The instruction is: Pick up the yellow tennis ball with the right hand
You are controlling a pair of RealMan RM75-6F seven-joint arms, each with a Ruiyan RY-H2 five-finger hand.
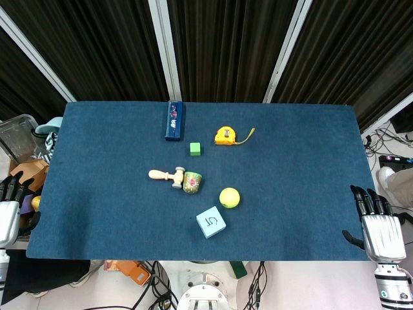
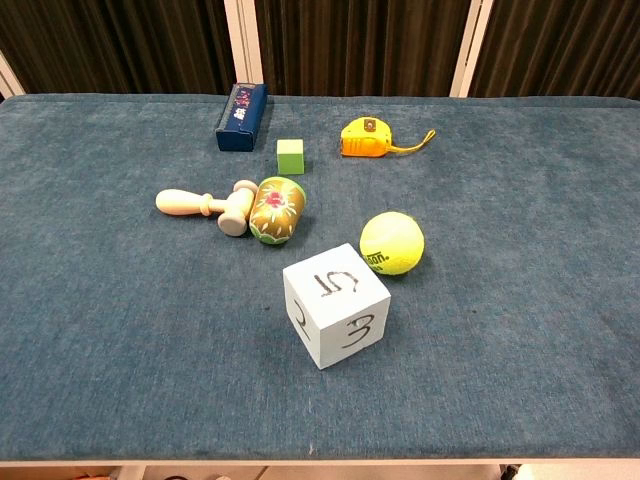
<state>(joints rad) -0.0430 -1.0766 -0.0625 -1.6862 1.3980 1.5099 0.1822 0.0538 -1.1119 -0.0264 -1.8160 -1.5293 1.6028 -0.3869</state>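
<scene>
The yellow tennis ball (image 1: 230, 197) (image 2: 392, 242) lies on the blue table near its middle, just right of a pale blue numbered cube (image 1: 211, 222) (image 2: 335, 304). My right hand (image 1: 377, 226) hangs at the table's front right corner, far to the right of the ball, fingers spread and holding nothing. My left hand (image 1: 9, 206) sits off the table's left edge, also with nothing in it. Neither hand appears in the chest view.
A wooden mallet (image 1: 166, 175) and a painted cup on its side (image 1: 192, 182) lie left of the ball. Behind are a green cube (image 1: 195, 149), a yellow tape measure (image 1: 227, 135) and a dark blue box (image 1: 173, 120). Clutter stands off the left edge.
</scene>
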